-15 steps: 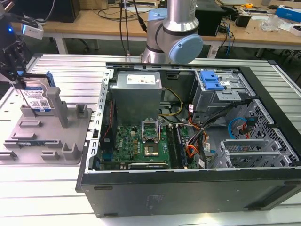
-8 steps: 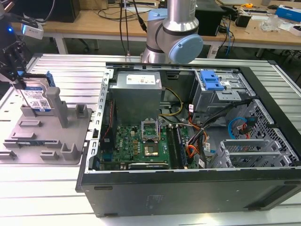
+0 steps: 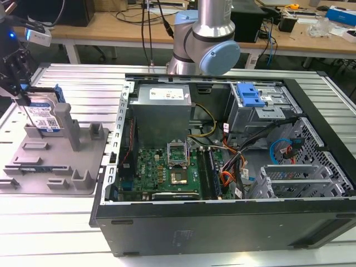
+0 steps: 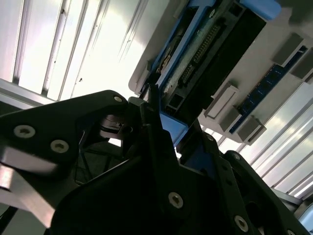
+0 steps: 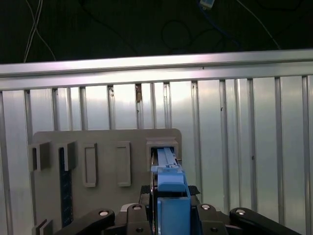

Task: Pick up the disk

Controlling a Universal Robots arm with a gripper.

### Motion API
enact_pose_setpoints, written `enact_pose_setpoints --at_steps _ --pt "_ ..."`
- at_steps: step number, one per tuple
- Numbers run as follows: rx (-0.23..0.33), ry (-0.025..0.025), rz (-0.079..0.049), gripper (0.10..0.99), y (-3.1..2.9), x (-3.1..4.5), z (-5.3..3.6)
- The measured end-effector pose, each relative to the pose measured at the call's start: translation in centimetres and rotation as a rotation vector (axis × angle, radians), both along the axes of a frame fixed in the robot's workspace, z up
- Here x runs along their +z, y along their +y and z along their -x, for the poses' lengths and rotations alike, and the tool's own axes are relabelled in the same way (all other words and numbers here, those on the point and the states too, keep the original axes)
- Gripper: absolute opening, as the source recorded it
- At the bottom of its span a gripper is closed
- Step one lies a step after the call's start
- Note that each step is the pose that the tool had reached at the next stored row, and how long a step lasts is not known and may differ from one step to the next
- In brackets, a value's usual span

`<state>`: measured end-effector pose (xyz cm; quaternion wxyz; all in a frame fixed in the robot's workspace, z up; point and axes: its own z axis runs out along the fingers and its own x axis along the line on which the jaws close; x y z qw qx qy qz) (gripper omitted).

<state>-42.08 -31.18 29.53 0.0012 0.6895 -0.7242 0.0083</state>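
Note:
The disk (image 3: 43,115) stands on edge at the far-left end of the grey tray (image 3: 61,167), its white-and-blue label facing the camera in the exterior view and a blue rail along its top. My gripper (image 3: 22,95) comes down on it from above and is shut on the disk's upper edge. In the first wrist view the disk's blue rail (image 5: 168,178) runs between the black fingers of the gripper (image 5: 171,215), over the tray (image 5: 102,147). The second wrist view shows the disk's connector edge (image 4: 205,58) held at the gripper (image 4: 164,125).
An open computer case (image 3: 222,144) with motherboard and cables lies to the exterior view's right of the tray. A blue bracket on a metal drive cage (image 3: 249,95) sits inside it. The arm's base (image 3: 203,39) rises behind. Upright tray posts (image 3: 64,125) stand beside the disk on the slatted metal table (image 3: 55,228).

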Motion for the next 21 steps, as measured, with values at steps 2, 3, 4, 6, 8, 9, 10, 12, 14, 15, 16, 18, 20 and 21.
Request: enact_pose_setpoints --at_steps 2,3,4,6,8,9,10,12,14,15,16,18,20,21 --pt "0.000 -0.0002 0.000 0.369 0.00 0.18 0.00" --pt "0.000 0.0000 0.000 0.369 0.00 0.32 0.00" --pt "0.000 -0.0001 0.000 0.369 0.00 0.41 0.00" --pt "0.000 -0.0001 0.000 0.369 0.00 0.60 0.00" --pt "0.000 0.0000 0.000 0.369 0.00 0.87 0.00" --pt "0.000 0.0000 0.000 0.369 0.00 0.98 0.00" --pt "0.000 -0.0001 0.000 0.369 0.00 1.17 0.00" --pt "0.000 0.0000 0.000 0.369 0.00 1.46 0.00" --pt "0.000 -0.0001 0.000 0.369 0.00 1.91 0.00" --pt "0.000 0.0000 0.000 0.369 0.00 2.13 0.00" --pt "0.000 -0.0001 0.000 0.369 0.00 2.54 0.00" --pt "0.000 0.0000 0.000 0.369 0.00 3.13 0.00" --pt "0.000 -0.0001 -0.001 0.369 0.00 3.70 0.00" --pt "0.000 0.0000 -0.001 0.369 0.00 4.02 0.00"
